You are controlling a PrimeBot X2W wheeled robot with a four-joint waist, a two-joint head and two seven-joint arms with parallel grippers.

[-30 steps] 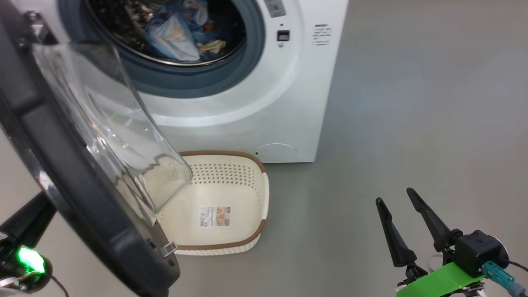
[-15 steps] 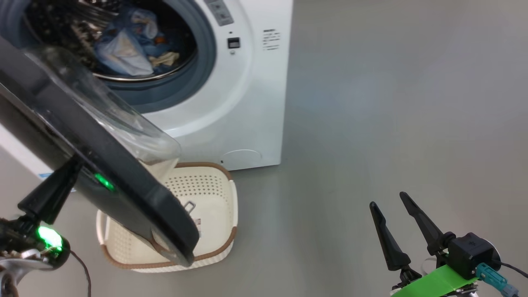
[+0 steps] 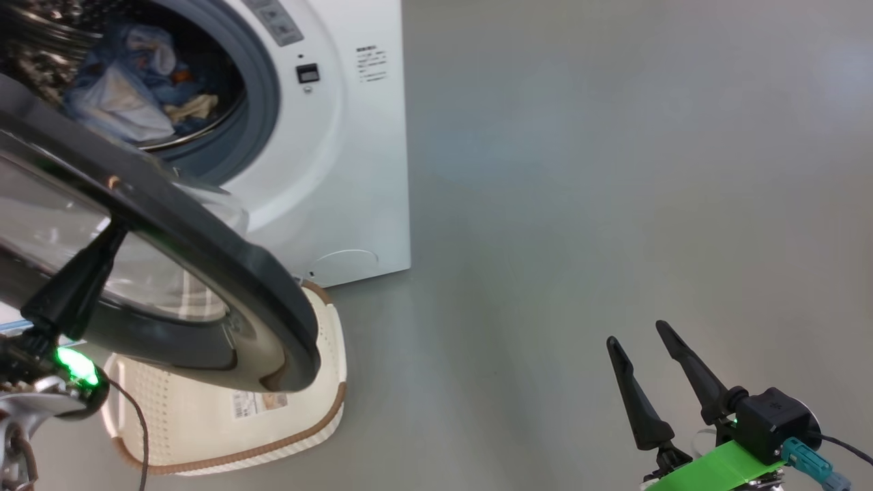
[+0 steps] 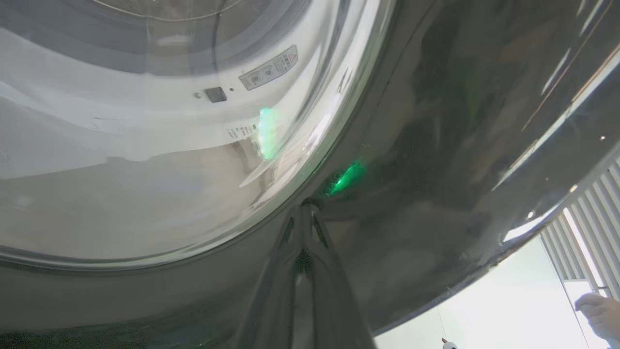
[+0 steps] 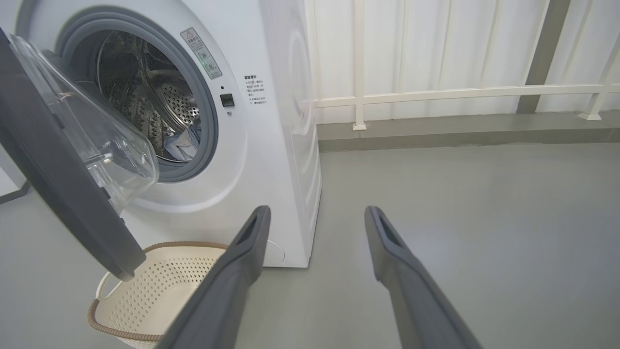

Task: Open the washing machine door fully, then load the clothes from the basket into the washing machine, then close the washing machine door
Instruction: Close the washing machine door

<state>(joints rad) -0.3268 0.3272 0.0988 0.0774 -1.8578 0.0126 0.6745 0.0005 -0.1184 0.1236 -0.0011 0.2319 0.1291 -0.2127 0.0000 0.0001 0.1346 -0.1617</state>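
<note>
Pinched shut, the left arm's fingers [image 3: 78, 283] rest tip-first against the outer face of the half-open washing machine door [image 3: 204, 239], which hangs over the basket [image 3: 327, 354], the washing machine [image 3: 354, 170] mouth just beyond; the right arm's fingers [image 3: 638, 402] gape wide, empty, well apart

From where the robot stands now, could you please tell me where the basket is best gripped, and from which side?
Probably the brown rim of the basket along its exposed right edge, coming down from above with the open right gripper. Its thin upright wall suits a two-finger pinch, while the washing machine door overhangs its left part.
</note>
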